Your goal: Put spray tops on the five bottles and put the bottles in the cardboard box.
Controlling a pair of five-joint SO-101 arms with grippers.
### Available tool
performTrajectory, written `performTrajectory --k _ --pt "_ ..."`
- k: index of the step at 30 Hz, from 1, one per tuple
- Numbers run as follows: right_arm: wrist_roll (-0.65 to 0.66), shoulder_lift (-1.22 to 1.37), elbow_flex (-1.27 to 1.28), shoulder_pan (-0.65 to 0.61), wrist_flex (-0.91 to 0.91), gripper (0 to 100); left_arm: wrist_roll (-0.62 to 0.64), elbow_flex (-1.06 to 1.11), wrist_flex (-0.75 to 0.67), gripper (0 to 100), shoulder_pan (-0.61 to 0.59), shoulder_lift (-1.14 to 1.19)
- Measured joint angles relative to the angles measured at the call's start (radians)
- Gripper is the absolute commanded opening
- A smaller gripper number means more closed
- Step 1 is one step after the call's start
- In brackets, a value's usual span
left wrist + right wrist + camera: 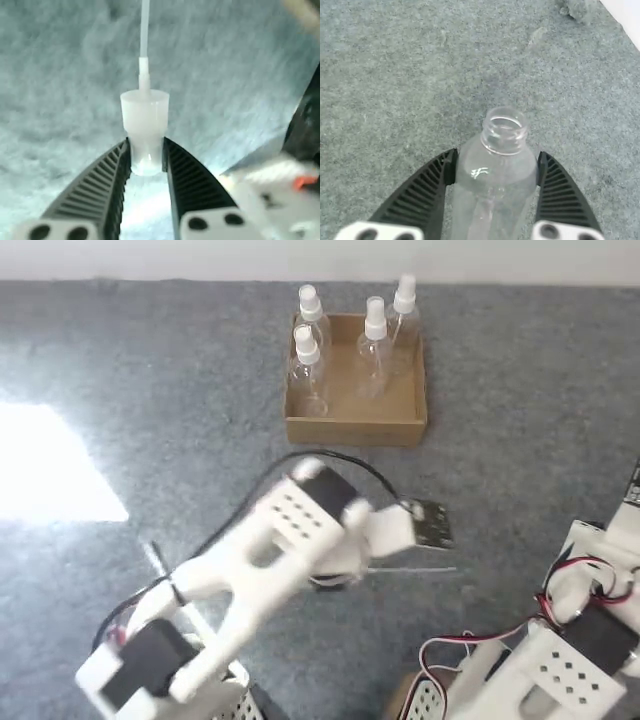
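The left pincer (146, 146) was clamped on the spray top (145, 112) by its head, leaving its dip tube (145, 30) free to lead into a bottle. Toward the far edge of the tabletop (520, 390), the cardboard box (355, 430) held four capped bottles (375, 345). By the near right corner, the right pincer (496, 156) gripped the fifth bottle (492, 190) by its body, which left the open neck (505, 129) clear, probably to receive that top.

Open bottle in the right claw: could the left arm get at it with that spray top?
Probably yes. The bottle, clamped in the right gripper, has its mouth uncovered with bare carpet around it, and the left gripper pinches the spray top, tube pointing outward. How far apart they are is unclear.
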Motion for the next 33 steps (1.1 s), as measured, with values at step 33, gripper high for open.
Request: performTrajectory --k 33 --pt "0.0 0.0 0.0 -0.623 0.072 17.3 -1.054 0.206 -0.328 4 -0.601 -0.046"
